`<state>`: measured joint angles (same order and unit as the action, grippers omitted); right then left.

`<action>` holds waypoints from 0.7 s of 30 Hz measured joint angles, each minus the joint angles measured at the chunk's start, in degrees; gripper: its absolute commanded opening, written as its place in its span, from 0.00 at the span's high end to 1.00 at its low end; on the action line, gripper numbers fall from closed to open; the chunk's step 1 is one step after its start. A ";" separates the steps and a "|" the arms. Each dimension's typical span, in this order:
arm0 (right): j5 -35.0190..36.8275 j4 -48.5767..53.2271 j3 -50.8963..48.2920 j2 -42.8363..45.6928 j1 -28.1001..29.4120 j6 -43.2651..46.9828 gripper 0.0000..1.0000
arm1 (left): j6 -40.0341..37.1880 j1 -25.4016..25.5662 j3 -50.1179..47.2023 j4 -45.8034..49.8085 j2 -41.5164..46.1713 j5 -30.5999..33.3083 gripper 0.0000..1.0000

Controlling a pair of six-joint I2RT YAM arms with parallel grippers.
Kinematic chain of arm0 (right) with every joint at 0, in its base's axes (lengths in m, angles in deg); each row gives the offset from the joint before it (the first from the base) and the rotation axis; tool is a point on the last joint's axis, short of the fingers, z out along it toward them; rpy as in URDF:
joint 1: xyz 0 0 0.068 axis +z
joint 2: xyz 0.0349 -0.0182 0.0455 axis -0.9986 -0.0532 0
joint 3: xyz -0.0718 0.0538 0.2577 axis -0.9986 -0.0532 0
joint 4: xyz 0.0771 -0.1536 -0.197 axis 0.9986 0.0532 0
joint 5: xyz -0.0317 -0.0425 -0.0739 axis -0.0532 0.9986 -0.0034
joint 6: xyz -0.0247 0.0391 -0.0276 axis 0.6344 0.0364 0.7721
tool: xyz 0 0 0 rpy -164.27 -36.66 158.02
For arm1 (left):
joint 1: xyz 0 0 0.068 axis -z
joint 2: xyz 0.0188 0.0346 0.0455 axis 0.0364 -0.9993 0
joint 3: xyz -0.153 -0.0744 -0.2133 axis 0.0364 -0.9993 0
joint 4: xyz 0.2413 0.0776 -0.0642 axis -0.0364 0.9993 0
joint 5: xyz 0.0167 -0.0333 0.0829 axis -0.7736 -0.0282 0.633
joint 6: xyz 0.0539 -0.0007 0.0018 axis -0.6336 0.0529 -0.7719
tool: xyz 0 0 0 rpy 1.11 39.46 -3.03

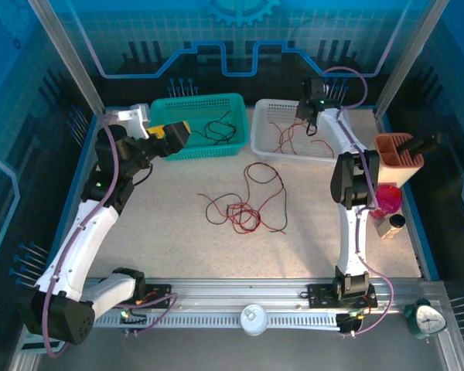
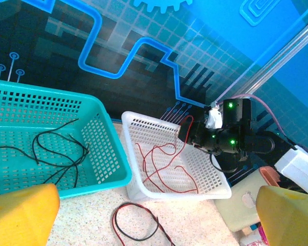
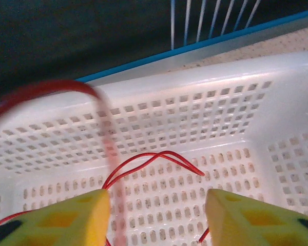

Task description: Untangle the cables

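Right end effector [image 3: 156, 207] fingers apart; red cable [image 3: 112, 154] just beside one finger, over white basket [image 3: 277, 102].

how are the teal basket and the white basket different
Colour: the teal basket is blue-green, the white basket plain white.
Contents: the teal basket holds black cables, the white basket holds red cables.
Place: the teal basket stands left of the white basket, and the right gripper hangs over the white one.
Both are perforated plastic baskets, side by side.
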<state>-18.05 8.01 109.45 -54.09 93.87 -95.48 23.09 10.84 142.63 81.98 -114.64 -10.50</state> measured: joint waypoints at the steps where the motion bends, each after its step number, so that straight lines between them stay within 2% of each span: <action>1: -0.02 0.22 0.00 0.02 -0.11 -0.31 0.33 | -0.02 0.13 0.11 -0.02 -0.02 0.00 0.01; 5: -0.02 1.07 -0.92 0.42 -0.11 -1.27 0.26 | -0.02 0.72 0.50 -0.04 -0.15 0.00 0.01; 11: 0.90 4.17 -1.77 2.34 -0.13 -2.73 0.25 | -0.13 1.29 1.46 0.46 -0.37 0.02 0.01; 16: 5.05 9.84 1.66 2.54 -0.11 -3.15 0.26 | -0.13 1.31 1.90 0.63 -0.35 0.02 0.01; 21: 5.05 9.68 -0.48 4.63 0.04 -3.06 0.27 | -0.13 1.57 1.99 0.87 -0.37 0.17 0.01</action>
<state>-13.00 17.69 108.97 -49.45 93.91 -98.54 22.96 12.41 144.62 82.86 -115.01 -10.32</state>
